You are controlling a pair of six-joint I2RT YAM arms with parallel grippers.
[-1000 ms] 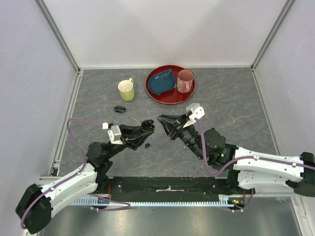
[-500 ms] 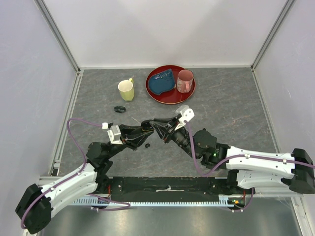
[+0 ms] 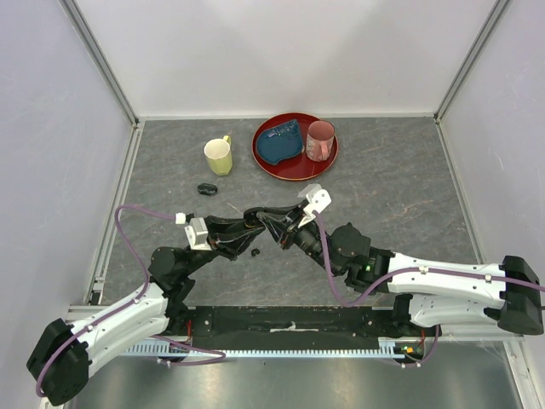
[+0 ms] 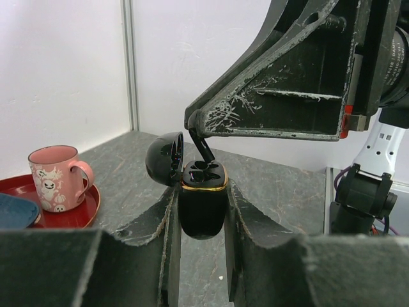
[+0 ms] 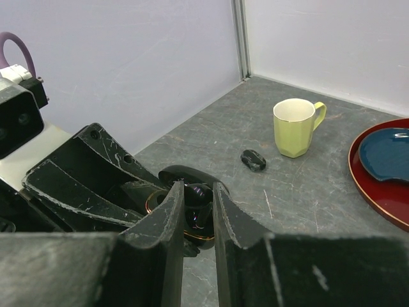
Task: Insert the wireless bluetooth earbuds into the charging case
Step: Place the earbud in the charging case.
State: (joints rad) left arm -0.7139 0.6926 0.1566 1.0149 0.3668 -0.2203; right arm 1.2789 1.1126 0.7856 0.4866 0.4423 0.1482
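The left gripper [image 3: 252,223] and right gripper [image 3: 271,227] meet tip to tip near the middle of the bench [image 3: 400,187], with the charging case [image 3: 253,214] at the junction. 1 earbud [image 3: 255,252] lies just beside them, toward the near edge. 1 black oval case [image 3: 206,189] lies to their left. Toward the far edge stand 1 yellow mug [image 3: 218,157] and 1 red tray [image 3: 294,171], which carries a blue dish [image 3: 280,143] and a pink mug [image 3: 320,141].

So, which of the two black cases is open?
The case clamped in the left hand: its lid is flipped back, showing a gold rim. The other case lies shut on the table near the yellow mug.
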